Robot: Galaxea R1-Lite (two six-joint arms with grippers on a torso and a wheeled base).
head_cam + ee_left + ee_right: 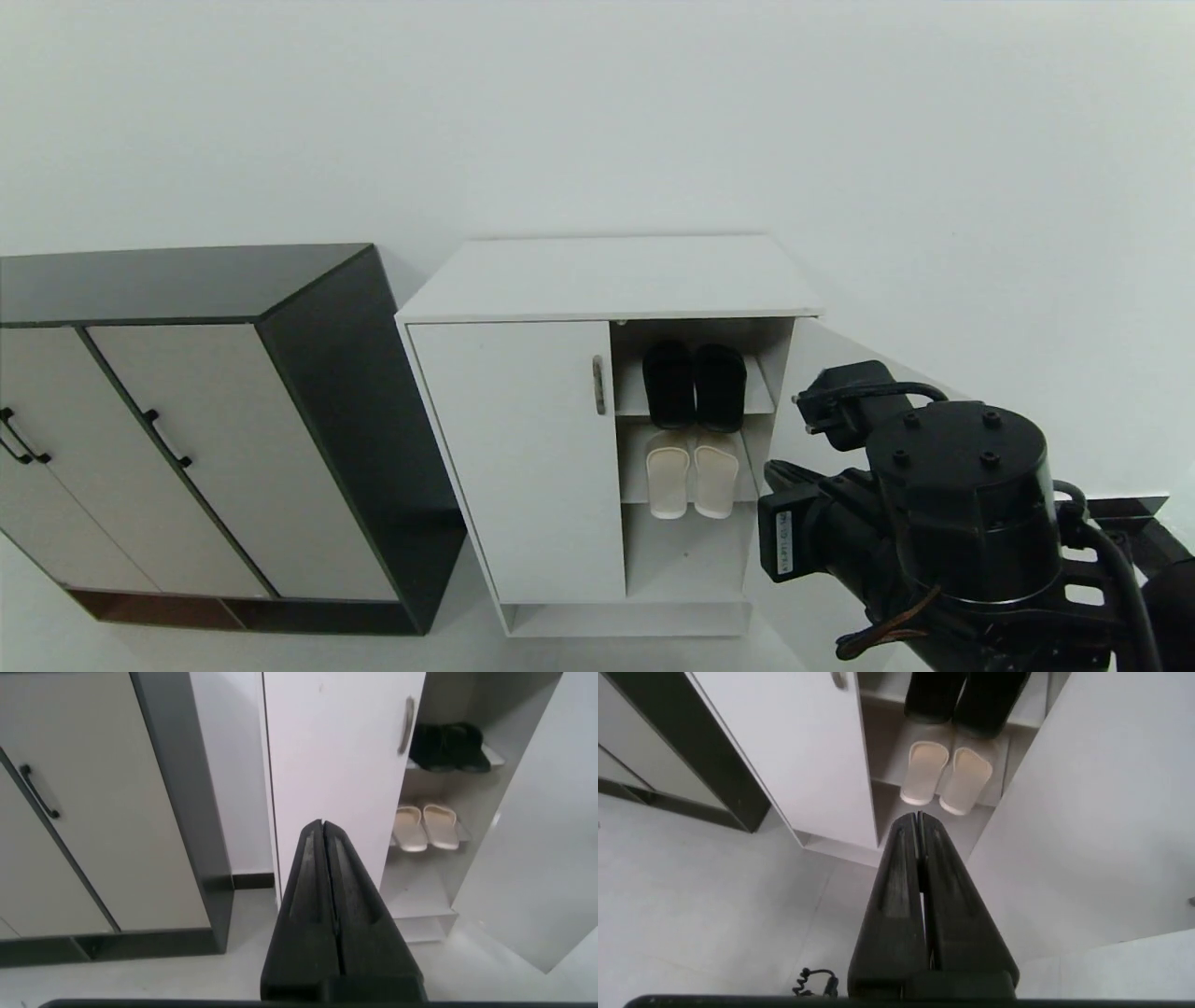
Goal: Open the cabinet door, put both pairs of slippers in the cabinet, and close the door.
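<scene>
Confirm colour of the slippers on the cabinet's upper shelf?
Black. The upper-shelf slippers show best in the head view, directly above the off-white pair.

On the left, against a plain white wall (597, 112), a black cabinet (327, 392) with a glossy top. On its front, three pale grey doors (215, 448), all shut, each with a slim black bar handle (166, 439) near the inner edge. Under the doors, a low open recess (159, 611) with a brownish back, split by an upright divider. Below, a pale, smooth floor (710, 905).
</scene>
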